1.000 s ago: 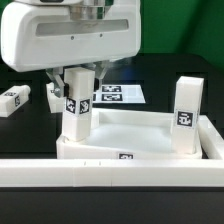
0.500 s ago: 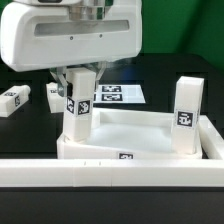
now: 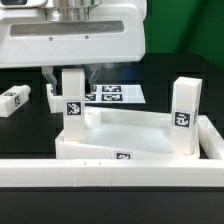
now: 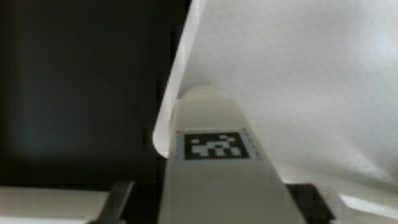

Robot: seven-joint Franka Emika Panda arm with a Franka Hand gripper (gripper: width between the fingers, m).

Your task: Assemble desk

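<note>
**Corner leg twisted round in its socket**

Over the last second the gripper (image 3: 72, 80) has turned about its vertical axis and taken the corner leg (image 3: 72, 125) with it. The leg's tag, seen at a slant a moment ago, now faces the exterior view squarely. The leg has not changed place. It stands upright at the corner of the upturned tabletop (image 3: 130, 128) on the exterior view's left. I read this as one turn of screwing the leg home. How far it is seated I cannot tell, since the joint itself does not show.

The hand hangs straight down over the leg, and its broad white housing fills the upper part of the exterior view. The dark fingers (image 3: 55, 80) point downward, one on each side of the leg's top, pinching it between them. The wrist view looks down the same leg.

A second leg (image 3: 182, 110) already stands in the corner on the exterior view's right. A loose leg (image 3: 12, 98) lies on the black table, well apart on the left, so more fitting remains.
</note>
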